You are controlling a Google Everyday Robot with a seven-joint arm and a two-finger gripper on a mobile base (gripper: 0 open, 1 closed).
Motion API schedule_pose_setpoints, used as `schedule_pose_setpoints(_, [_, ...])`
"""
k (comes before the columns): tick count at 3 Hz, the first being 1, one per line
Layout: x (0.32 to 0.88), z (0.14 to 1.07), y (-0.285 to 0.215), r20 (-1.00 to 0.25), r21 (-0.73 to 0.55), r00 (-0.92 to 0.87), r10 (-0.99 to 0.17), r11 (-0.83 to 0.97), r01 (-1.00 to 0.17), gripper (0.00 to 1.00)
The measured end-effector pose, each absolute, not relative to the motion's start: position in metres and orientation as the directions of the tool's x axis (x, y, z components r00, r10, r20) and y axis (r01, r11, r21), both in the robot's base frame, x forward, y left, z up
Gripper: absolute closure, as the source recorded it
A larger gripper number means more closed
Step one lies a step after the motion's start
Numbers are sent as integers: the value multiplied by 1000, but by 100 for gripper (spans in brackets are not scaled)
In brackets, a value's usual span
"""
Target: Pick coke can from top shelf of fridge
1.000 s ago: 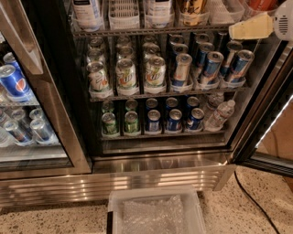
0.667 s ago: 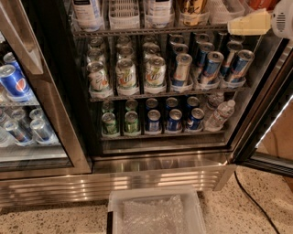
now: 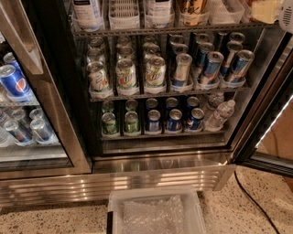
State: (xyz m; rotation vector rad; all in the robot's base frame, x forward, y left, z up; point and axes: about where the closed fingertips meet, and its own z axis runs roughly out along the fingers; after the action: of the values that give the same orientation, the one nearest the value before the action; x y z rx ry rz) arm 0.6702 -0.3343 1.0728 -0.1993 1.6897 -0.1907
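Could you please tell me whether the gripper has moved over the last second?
Yes: the gripper, upper right, has shifted up and right relative to the top shelf.

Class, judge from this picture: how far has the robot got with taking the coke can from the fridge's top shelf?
Done: the fridge stands open, and the gripper is up at the right end of the top shelf. In hand: the reach there, at the picture's edge. Left: grasping and lifting out the coke can; no red can shows clearly, so no grasp is confirmed.
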Motion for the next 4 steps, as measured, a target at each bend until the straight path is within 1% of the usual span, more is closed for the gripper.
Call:
schedule_pose_setpoints(1, [674, 1085, -358, -973, -217, -89, -213, 976, 35, 41])
schedule_pose_setpoints(2, [679, 1091, -360, -978, -200, -72, -196, 979, 49, 40])
schedule_pose_setpoints(3, [679, 1091, -359, -978, -200, -71, -196, 979, 48, 38])
schedule_pose_setpoints(4, [691, 1094, -340, -981, -188, -56, -186, 982, 25, 38])
